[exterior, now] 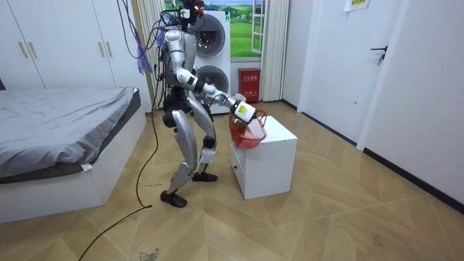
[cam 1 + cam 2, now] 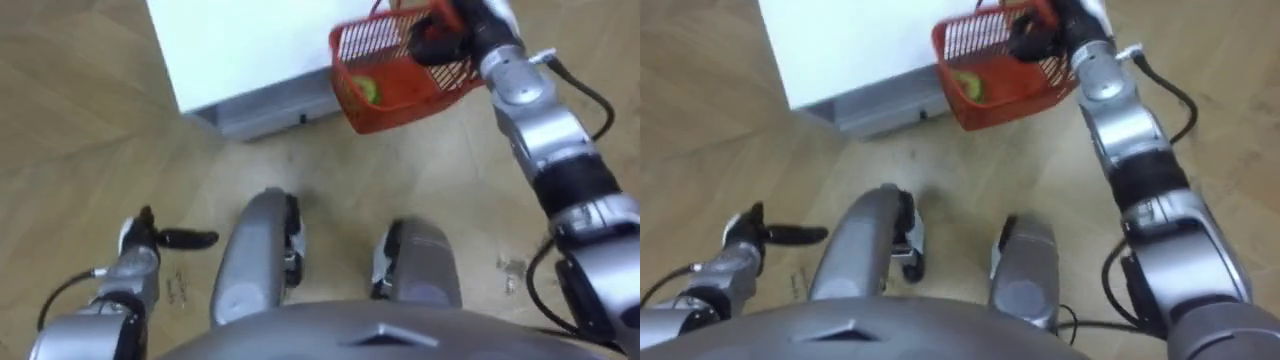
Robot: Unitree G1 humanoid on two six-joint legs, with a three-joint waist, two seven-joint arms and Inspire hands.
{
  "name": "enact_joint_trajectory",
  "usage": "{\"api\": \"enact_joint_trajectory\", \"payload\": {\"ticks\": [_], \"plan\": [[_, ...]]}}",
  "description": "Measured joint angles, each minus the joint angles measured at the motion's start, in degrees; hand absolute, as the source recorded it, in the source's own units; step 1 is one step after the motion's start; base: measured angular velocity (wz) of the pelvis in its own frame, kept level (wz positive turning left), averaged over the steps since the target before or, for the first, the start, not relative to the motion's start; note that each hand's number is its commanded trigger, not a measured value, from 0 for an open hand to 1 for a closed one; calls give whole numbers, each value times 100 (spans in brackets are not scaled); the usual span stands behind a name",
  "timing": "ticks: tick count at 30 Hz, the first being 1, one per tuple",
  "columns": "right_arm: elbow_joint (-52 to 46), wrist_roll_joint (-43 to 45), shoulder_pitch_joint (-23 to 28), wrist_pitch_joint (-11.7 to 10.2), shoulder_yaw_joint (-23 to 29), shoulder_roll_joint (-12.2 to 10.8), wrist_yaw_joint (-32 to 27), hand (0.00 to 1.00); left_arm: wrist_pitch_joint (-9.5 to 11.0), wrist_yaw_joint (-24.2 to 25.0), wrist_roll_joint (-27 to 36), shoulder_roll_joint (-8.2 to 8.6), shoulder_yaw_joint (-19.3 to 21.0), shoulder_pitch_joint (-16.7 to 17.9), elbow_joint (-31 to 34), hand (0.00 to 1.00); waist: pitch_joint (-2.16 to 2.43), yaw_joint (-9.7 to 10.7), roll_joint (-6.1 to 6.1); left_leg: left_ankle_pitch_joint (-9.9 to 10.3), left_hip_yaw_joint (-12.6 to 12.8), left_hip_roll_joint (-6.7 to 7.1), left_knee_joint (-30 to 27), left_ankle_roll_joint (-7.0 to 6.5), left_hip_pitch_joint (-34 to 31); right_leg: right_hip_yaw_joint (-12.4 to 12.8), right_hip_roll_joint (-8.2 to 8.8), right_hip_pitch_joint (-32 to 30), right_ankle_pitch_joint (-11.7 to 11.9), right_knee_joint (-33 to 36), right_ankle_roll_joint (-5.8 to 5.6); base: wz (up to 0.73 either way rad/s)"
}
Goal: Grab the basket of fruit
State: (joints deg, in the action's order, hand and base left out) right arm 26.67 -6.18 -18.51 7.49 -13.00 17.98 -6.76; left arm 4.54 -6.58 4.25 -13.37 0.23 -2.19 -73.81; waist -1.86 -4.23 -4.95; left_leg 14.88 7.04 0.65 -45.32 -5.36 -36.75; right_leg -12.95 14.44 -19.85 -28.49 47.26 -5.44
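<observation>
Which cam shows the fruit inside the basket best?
Left eye view: green fruit lies plainly in the red basket. Right eye view shows it nearly as well. Room view: basket visible, fruit too small to tell.

White cabinet (image 1: 272, 163) on wood floor (image 1: 326, 217) — bed (image 1: 58, 123) and stacked washers (image 1: 212, 51) nearby.

Red fruit basket held at the cabinet's corner, tipped.

The fruit basket (image 2: 400, 95) is an orange-red plastic one with slatted, open-work sides and a thin handle arching over it. It hangs tilted from the right hand (image 2: 440, 45), whose dark fingers curl over its rim. One yellow-green fruit (image 2: 367, 90) lies against the low side inside. The basket is held at the front corner of the white cabinet (image 2: 240, 40); whether its underside touches the top cannot be told.
</observation>
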Motion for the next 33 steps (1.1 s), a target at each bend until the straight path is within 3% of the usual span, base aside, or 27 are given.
{"api": "enact_joint_trajectory", "payload": {"ticks": [1, 3, 5, 6, 9, 11, 16, 20, 23, 26, 33], "plan": [[-204, -14, 114, -10, 54, -5, 16, 100, -11, -42, -23, -13, -48, 82, 33, 0, 15, -30, -50, -56, -90, 31, 231, 28, 165, -93, -51, 237, 92, -337, 9, 51], [-728, -59, 183, -134, 160, 31, 158, 100, -246, -296, -360, -14, -312, 502, 305, 0, 54, -87, -119, -253, -300, 154, 1037, 60, 776, -425, -256, 1100, 470, -1626, -13, 66], [-1042, -109, 178, -264, 302, 19, 201, 100, -386, -414, -810, 2, -350, 783, 400, 0, 97, -266, -186, -362, -389, 247, 1431, 92, 1116, -449, -341, 1581, 656, -2279, -19, 45], [-1209, -163, 170, -341, 336, 18, 201, 100, -464, -441, -1031, 5, -339, 948, 446, 0, 96, -347, -193, -418, -486, 301, 1581, 122, 1311, -482, -409, 1907, 757, -2627, -31, 42], [-1489, -219, 196, -527, 338, 12, 226, 100, -550, -429, -1194, 26, -334, 1202, 520, 0, 108, -378, -221, -500, -642, 385, 1769, 190, 1604, -487, -524, 2417, 841, -3090, -22, 47], [-1671, -224, 264, -546, 337, 12, 262, 100, -586, -390, -1292, 62, -298, 1297, 528, 0, 108, -388, -221, -539, -721, 393, 1770, 253, 1648, -507, -624, 2594, 852, -3270, -2, 31], [-1920, -203, 297, -547, 314, 19, 545, 100, -597, -152, -1395, 129, -65, 1325, 771, 0, 107, -423, -203, -721, -759, 193, 1891, 401, 1670, -614, -873, 2593, 940, -3271, 164, 9], [-2068, -229, 298, -547, 314, 28, 727, 100, -617, -22, -1395, 136, -55, 1328, 817, 0, 101, -418, -165, -808, -768, 104, 1977, 445, 1703, -617, -961, 2592, 971, -3254, 268, -2], [-2257, -237, 298, -549, 306, 27, 823, 100, -671, 84, -1390, 141, -61, 1331, 825, 0, 129, -423, -114, -863, -775, 91, 2033, 446, 1761, -621, -976, 2614, 984, -3234, 292, 0], [-2273, -237, 331, -557, 284, 17, 854, 100, -691, 101, -1394, 140, -70, 1361, 876, 0, 119, -488, -85, -896, -776, 93, 2071, 439, 1854, -604, -966, 2667, 989, -3238, 302, 0], [-2273, -230, 584, -558, 52, 11, 901, 100, -704, 105, -1397, 130, -90, 1467, 973, 0, 151, -725, -153, -959, -781, 107, 2157, 428, 1808, -578, -928, 2567, 984, -3240, 301, -1]]}}
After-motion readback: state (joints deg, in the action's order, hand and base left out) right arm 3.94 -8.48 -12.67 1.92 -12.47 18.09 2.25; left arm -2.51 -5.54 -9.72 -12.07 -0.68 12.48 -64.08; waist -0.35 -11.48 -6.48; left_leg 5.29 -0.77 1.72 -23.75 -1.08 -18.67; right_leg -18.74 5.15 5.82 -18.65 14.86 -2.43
